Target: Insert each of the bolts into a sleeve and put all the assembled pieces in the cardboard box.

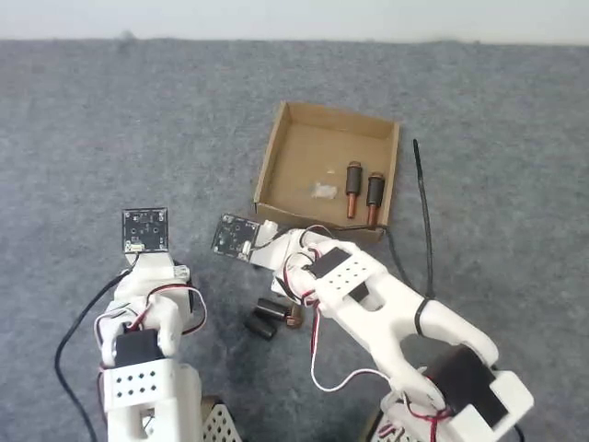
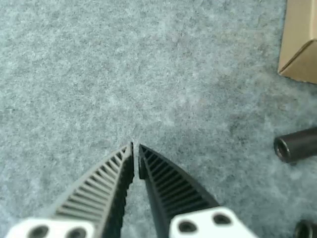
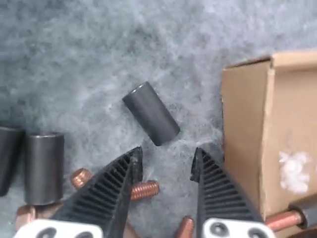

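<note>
The left gripper point(image 2: 136, 146), closed, hovers over grey carpet point(image 2: 124, 74) near a sleeve point(image 2: 296, 145).

Soft even overhead light, fairly bright. Weak diffuse shadows on carpet point(image 3: 74, 59) beside cardboard box point(image 3: 245, 134) wall, under sleeve point(image 3: 151, 113). Mild sheen along sleeve top.

A sleeve point(image 3: 151, 113) is lying just ahead of the right gripper point(image 3: 166, 161); a bolt point(image 3: 148, 189) is lying beneath it, and the cardboard box point(image 3: 242, 124) is sitting just beside it, holding two assembled pieces point(image 1: 353, 187).
</note>
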Controlling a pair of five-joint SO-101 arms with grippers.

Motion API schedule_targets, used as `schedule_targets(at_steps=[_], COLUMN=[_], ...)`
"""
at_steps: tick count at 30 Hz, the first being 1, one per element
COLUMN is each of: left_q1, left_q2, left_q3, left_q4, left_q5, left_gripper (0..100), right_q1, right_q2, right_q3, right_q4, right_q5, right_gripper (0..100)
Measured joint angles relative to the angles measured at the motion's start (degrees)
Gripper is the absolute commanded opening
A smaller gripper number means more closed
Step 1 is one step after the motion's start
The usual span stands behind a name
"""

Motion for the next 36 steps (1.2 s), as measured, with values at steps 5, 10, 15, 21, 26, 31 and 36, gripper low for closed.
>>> schedule_targets(at_steps=[5, 10, 15, 21, 26, 31, 36], left_q1=[0.0, 0.0, 0.0, 0.0, 0.0, 0.0, 0.0], left_q2=[0.0, 0.0, 0.0, 0.0, 0.0, 0.0, 0.0], left_q3=[0.0, 0.0, 0.0, 0.0, 0.0, 0.0, 0.0], left_q4=[0.0, 0.0, 0.0, 0.0, 0.0, 0.0, 0.0], left_q5=[0.0, 0.0, 0.0, 0.0, 0.0, 0.0, 0.0], left_gripper=[1, 1, 1, 1, 1, 1, 1], right_q1=[0.0, -0.1, -0.1, -0.5, -0.5, -0.6, -1.7], right_q2=[0.6, 6.8, 12.3, 13.2, 13.2, 13.2, 16.2], right_q3=[-2.1, -5.4, -9.8, -11.3, -11.3, -11.3, -11.7], right_q4=[0.1, 0.1, 0.1, 0.1, -1.1, -1.4, -3.2], right_q5=[4.4, 8.6, 10.3, 12.8, 12.9, 13.0, 13.1], right_gripper=[14.8, 14.6, 14.6, 14.5, 14.5, 14.4, 14.4])
